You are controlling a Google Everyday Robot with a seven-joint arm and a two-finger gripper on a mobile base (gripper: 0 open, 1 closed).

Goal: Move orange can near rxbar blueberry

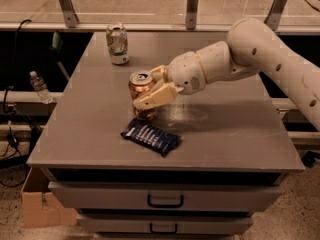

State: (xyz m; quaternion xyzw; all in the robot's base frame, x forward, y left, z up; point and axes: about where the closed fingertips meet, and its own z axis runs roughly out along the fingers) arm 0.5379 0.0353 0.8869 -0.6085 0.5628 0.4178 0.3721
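The orange can (140,86) stands upright near the middle of the grey table, its base right behind the dark blue rxbar blueberry (150,136), which lies flat near the front edge. My gripper (150,88) reaches in from the right and is opening around the orange can, one pale finger (155,97) across its front and another behind it. Whether the can rests on the table or hangs just above it, I cannot tell.
A white-and-green can (118,44) stands at the back left of the table (235,134). Drawers (165,200) sit below the front edge. A water bottle (39,86) and a cardboard box (42,206) are off to the left, and a railing runs behind.
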